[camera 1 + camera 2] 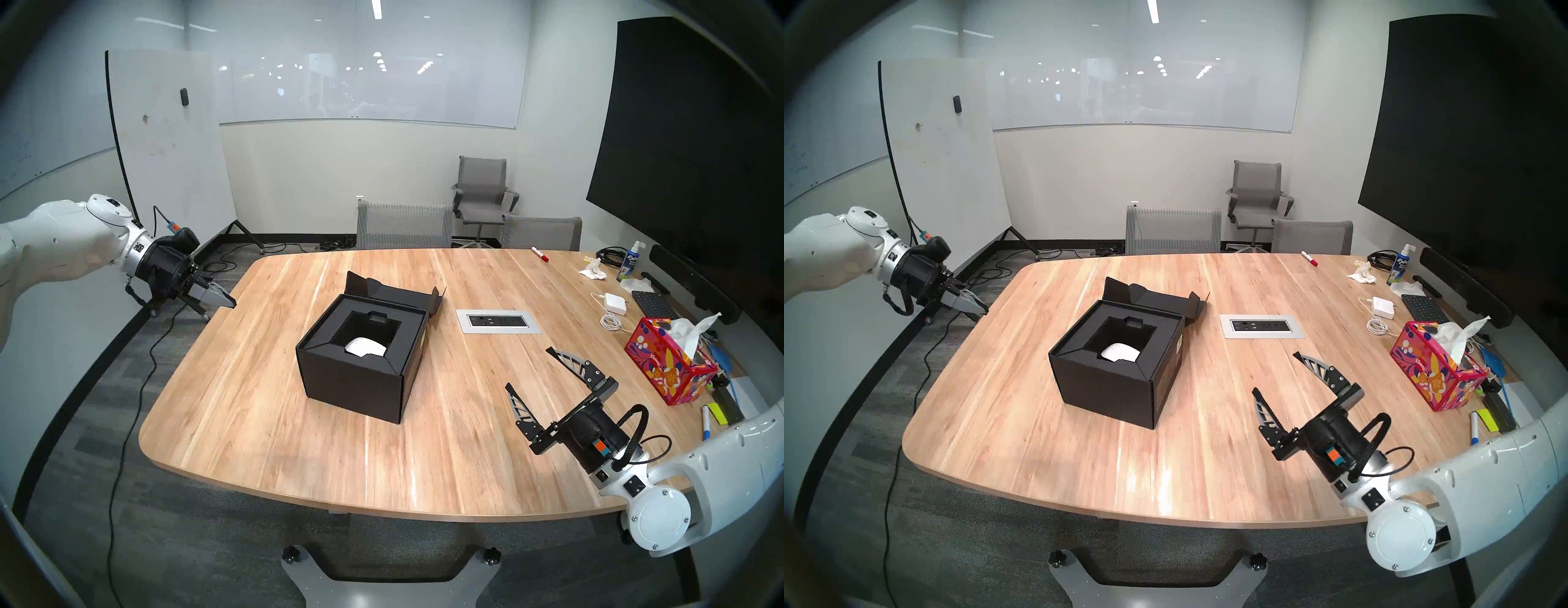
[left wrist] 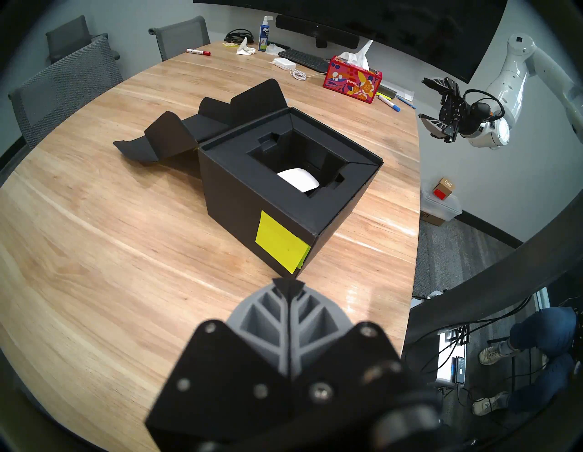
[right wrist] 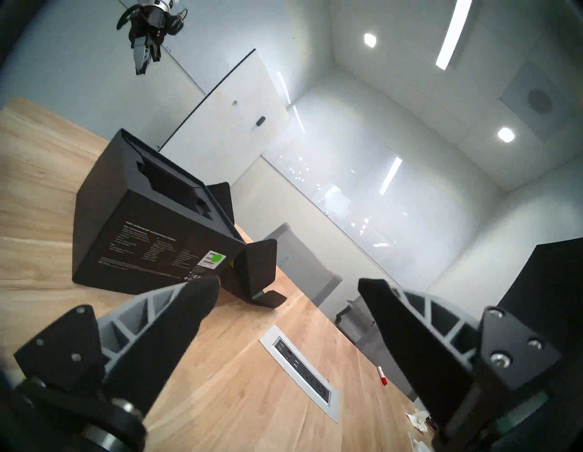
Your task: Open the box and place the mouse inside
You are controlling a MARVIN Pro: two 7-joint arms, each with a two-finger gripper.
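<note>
wooden desk (image 1: 254, 403) fills the meeting room, with a black box (image 1: 360, 373) near its middle, flap lid open at an angle behind it. left gripper (image 1: 229, 300) hangs off the desk's left edge, fingers pressed together on nothing. right gripper (image 1: 530, 369) hovers over the near right side, fingers spread wide and empty. white mouse (image 1: 365, 347) lies inside the box's recessed insert.

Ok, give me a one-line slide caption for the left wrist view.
White mouse sits in the open black box; shut left claw hangs short of it.
</note>
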